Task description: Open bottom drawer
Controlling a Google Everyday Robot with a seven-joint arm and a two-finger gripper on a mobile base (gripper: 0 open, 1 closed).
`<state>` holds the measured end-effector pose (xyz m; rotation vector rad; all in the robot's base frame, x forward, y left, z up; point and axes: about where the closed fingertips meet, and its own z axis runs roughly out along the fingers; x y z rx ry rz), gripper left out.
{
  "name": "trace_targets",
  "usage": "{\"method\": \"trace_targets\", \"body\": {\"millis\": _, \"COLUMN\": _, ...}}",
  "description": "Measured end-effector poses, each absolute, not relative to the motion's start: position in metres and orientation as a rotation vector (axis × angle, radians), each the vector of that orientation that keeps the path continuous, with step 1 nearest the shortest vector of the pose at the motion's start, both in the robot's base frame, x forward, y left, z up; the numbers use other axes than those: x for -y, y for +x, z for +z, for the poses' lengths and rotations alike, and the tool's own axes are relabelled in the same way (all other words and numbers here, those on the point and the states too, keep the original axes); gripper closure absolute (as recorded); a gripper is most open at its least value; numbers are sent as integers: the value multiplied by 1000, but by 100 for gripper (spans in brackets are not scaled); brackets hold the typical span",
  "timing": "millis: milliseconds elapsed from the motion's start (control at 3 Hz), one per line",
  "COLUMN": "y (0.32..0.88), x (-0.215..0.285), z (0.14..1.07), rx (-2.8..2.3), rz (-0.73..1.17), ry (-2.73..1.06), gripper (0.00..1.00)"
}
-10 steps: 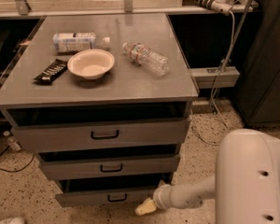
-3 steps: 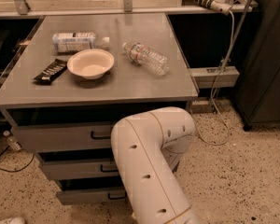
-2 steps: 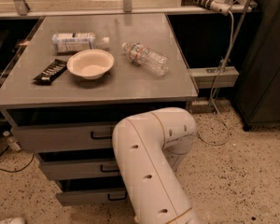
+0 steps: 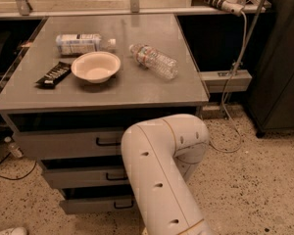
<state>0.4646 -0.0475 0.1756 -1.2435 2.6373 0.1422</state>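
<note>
Camera view shows the bottom drawer [image 4: 90,205] lowest of three under the front edge of the bench [image 4: 152,89], its right part covered by the white arm [image 4: 159,180]. The tool is out of sight, somewhere behind that arm below the bench's front right corner, so its state cannot be told. The drawer looks like stiff metal and probably slides with some weight; the black loop handle [image 4: 123,205] mid-front is the place to hook and pull straight outward
</note>
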Motion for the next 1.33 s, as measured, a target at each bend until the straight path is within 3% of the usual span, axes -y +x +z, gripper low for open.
{"method": "trace_targets", "body": {"millis": 1333, "y": 489, "x": 71, "z": 216, "rx": -2565, "rz": 105, "ry": -1129, "gripper": 0}}
